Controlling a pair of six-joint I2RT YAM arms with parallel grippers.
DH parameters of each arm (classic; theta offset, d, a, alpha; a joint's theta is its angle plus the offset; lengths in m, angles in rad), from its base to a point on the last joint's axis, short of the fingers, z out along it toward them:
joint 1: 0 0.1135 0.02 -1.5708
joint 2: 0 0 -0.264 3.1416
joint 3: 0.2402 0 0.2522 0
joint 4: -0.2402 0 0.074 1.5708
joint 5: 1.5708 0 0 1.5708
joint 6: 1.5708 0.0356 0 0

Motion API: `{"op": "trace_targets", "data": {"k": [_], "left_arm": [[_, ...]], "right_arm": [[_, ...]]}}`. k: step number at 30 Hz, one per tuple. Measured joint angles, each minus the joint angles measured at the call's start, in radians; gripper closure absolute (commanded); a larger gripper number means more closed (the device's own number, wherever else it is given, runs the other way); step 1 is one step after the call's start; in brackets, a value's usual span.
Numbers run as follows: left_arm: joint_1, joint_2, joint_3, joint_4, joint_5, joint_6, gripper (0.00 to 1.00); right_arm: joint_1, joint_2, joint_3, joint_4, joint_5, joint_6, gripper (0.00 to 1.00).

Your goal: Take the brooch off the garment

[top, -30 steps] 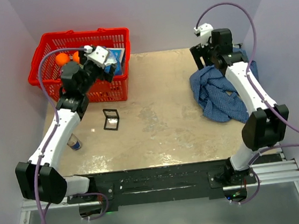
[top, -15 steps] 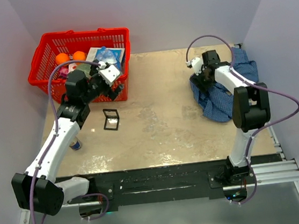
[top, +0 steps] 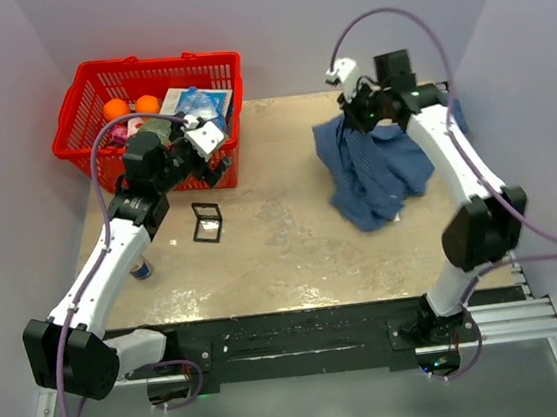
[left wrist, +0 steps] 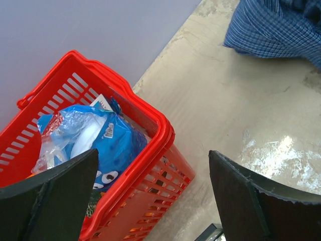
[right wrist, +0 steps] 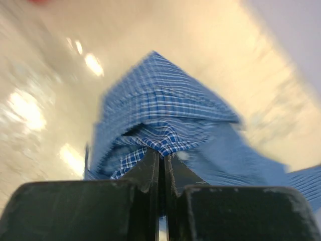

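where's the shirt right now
In the top view the shirt sits bunched on the far right side of the table, pinched at its top by the right claw, well to the right of the red basket.

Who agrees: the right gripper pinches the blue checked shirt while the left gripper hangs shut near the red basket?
The left gripper, near the red basket, is open, not shut: see the left wrist view. The right gripper pinches the shirt.

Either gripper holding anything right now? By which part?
Right gripper is shut on a pinched fold of the garment, which hangs from it; which part of the shirt cannot be told. Left gripper is open, empty.
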Motion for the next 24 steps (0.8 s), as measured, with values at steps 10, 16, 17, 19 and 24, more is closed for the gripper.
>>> {"op": "trace_targets", "data": {"k": [10,16,17,19,24], "left_arm": [[0.0,0.016,-0.029,0.096,0.003,-0.129,0.06],[0.0,0.018,-0.04,0.117,0.016,-0.166,0.06],[0.0,0.018,-0.04,0.119,0.016,-0.17,0.06],[0.0,0.018,-0.04,0.119,0.017,-0.172,0.06],[0.0,0.017,-0.055,0.119,0.016,-0.172,0.06]], "right_arm": [[-0.231,-0.356,0.062,0.025,-0.195,0.009,1.0],[-0.312,-0.242,-0.165,0.051,-0.002,-0.058,0.59],[-0.315,-0.208,-0.202,0.054,0.047,-0.06,0.49],[-0.321,-0.123,-0.241,0.024,0.121,-0.068,0.23],[-0.311,-0.09,-0.188,-0.057,0.055,-0.051,0.23]]}}
